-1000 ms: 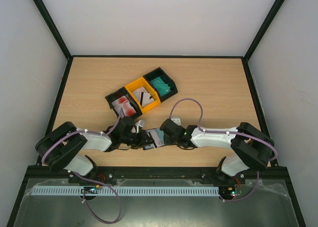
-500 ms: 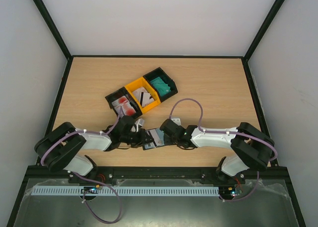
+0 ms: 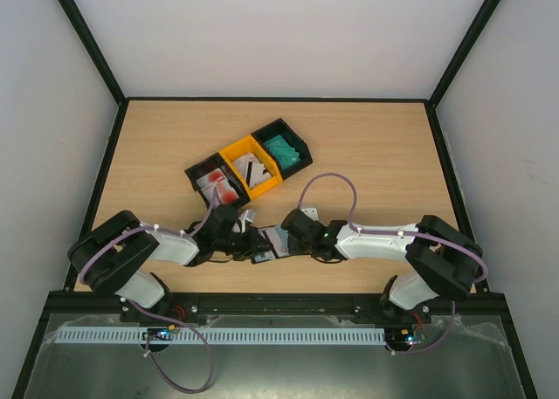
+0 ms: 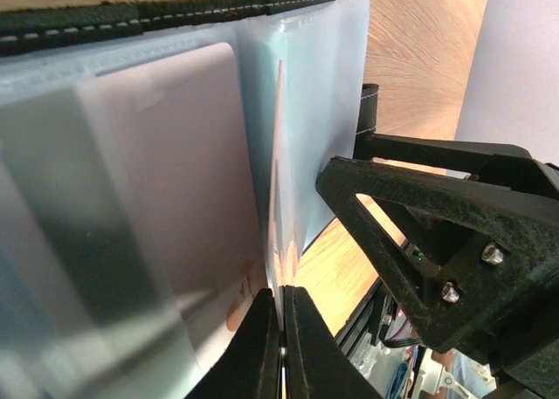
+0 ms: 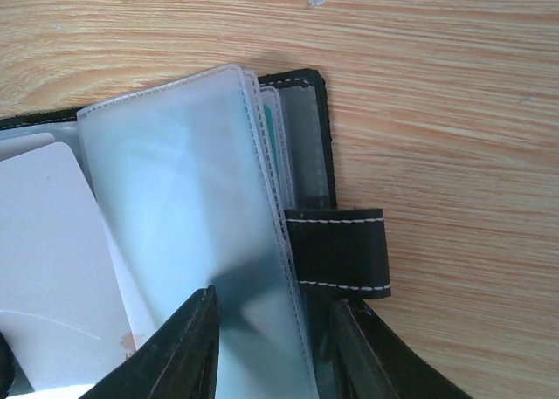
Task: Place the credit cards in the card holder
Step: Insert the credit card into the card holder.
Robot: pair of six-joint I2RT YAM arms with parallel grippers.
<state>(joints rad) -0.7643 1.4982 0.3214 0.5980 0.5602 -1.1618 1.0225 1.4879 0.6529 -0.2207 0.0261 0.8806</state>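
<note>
The black card holder [image 3: 272, 242] lies open near the table's front edge, between my two grippers. My left gripper [image 4: 281, 292] is shut on a thin white credit card with red marks [image 4: 278, 181]. I see it edge-on, standing against the holder's clear sleeves [image 4: 175, 154]. In the right wrist view that white card [image 5: 44, 242] shows at the left of the sleeves. My right gripper [image 5: 272, 299] is open, its fingers apart over a clear sleeve [image 5: 192, 198] next to the closure tab [image 5: 337, 251]. More credit cards lie in three bins.
A row of three bins sits behind the holder: a black bin [image 3: 206, 166] with red-and-white cards, a yellow bin [image 3: 236, 148] with white cards, and a black bin [image 3: 272, 127] with teal cards. Dark frame rails edge the table.
The left arm's elbow has shifted slightly to the right. The grippers, the held card and the holder stay where they were.
</note>
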